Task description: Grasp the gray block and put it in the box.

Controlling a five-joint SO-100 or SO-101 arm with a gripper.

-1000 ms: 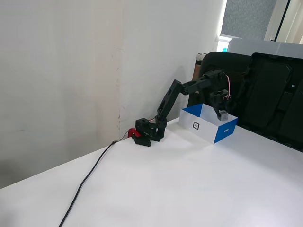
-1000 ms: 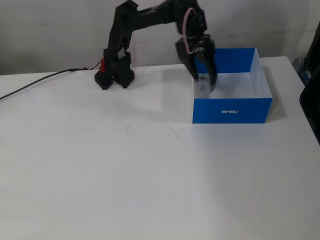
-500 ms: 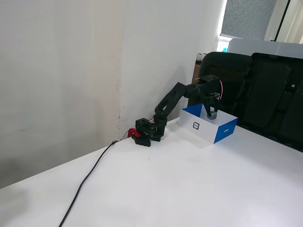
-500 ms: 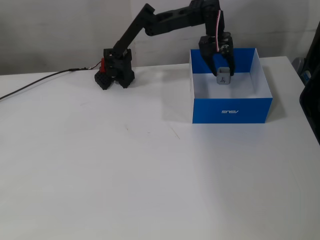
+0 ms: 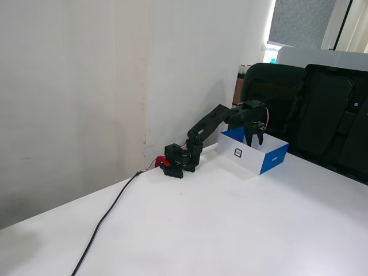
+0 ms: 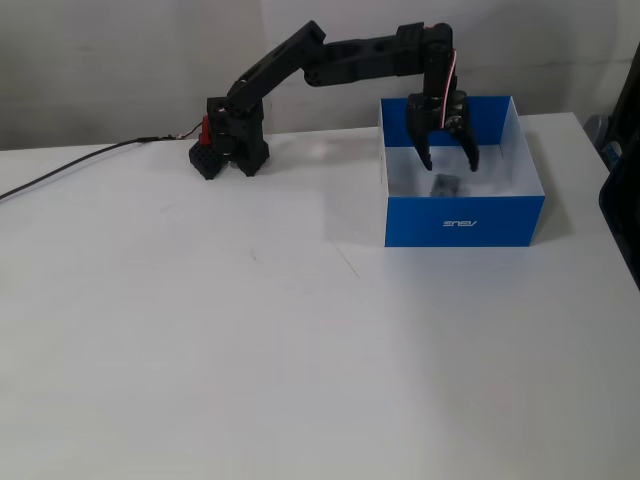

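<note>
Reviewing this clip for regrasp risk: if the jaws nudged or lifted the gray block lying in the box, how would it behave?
The gray block looks small, flat-faced and rigid, so it would probably slide, not roll. It seems light. The box walls would likely stop it. The open gripper hangs above it.

Quick count of what was there: one black arm [image 6: 330, 62] with one gripper [image 6: 447, 163], two fingers on it, spread apart. One blue and white box [image 6: 463, 221], sitting around 1 o'clock on the table in the front fixed view. One gray block [image 6: 446, 185] inside the box. One black cable [image 5: 109, 214] trailing off toward 7 o'clock in the side fixed view. One white table [image 6: 250, 350]. Two dark chairs [image 5: 322, 109] behind it.
</note>
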